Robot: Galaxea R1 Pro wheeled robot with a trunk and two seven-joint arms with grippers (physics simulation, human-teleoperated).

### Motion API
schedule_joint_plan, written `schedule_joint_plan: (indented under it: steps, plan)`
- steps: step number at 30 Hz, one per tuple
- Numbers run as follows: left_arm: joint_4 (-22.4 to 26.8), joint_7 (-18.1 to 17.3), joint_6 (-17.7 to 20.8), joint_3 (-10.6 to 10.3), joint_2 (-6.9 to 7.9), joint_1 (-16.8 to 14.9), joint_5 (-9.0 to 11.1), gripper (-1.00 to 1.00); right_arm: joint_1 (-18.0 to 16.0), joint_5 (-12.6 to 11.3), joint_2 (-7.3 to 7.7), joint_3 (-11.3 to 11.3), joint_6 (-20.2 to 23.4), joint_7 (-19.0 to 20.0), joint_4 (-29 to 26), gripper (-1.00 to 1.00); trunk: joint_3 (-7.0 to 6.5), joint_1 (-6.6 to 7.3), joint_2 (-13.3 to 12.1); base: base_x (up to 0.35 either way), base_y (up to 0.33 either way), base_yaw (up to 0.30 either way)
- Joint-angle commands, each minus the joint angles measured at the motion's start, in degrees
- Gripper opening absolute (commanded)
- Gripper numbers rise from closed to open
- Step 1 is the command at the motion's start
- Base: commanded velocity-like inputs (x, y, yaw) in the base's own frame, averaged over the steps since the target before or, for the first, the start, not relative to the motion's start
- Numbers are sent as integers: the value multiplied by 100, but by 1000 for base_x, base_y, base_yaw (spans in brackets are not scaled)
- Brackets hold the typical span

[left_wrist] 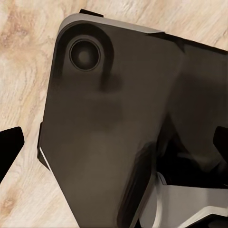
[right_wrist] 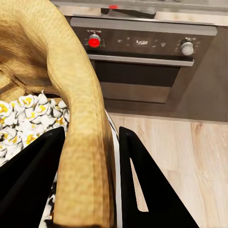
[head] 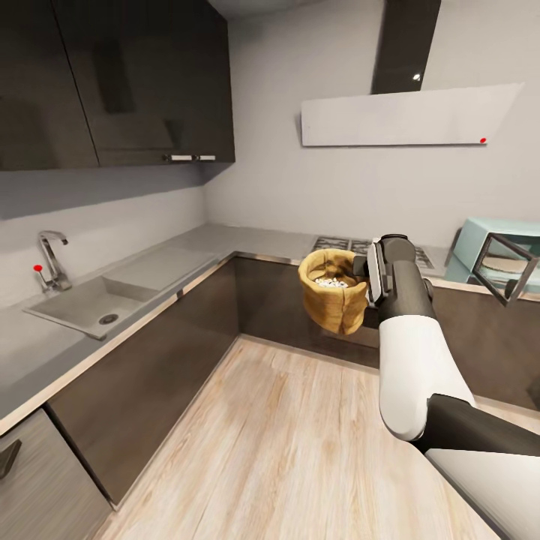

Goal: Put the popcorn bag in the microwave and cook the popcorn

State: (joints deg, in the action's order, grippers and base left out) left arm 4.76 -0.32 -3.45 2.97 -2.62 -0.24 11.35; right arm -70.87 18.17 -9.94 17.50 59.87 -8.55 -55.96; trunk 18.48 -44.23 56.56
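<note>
The popcorn bag point(head: 334, 304), a tan crumpled sack with a rolled rim, hangs in the air over the wood floor in front of the corner cabinets. My right gripper point(head: 369, 281) is shut on its rim. In the right wrist view the two black fingers point(right_wrist: 152, 190) pinch the bag's wall point(right_wrist: 80, 142). Puffed white and yellow popcorn point(right_wrist: 28, 118) fills the bag point(head: 331, 283). The pale-blue microwave point(head: 484, 240) stands on the grey countertop point(head: 247, 244) at the far right, its door point(head: 510, 270) swung open. My left gripper point(left_wrist: 118, 130) is open above the robot's dark base.
A gas hob point(head: 337, 244) lies behind the bag under the white hood point(head: 405, 116). The built-in oven point(right_wrist: 142, 61) faces the right wrist. A sink point(head: 90, 304) with a tap sits at the left. Dark wall cabinets point(head: 112, 82) hang overhead.
</note>
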Motion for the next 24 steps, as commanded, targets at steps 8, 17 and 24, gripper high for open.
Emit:
schedule_joint_plan:
  steps: [8,17,24]
  plan:
    - [-2,-3,-15,28,-2,-2,16,100,-6,-30,-5,8,13,-25,2,-100,6,0,5,0,0,0]
    - [-2,-3,-15,28,-2,-2,16,100,-6,-31,-5,12,13,-24,6,-100,6,0,5,0,0,0]
    - [-2,-3,-15,28,-2,-2,16,100,-6,-25,-5,16,13,-41,20,-100,6,0,5,0,0,-206]
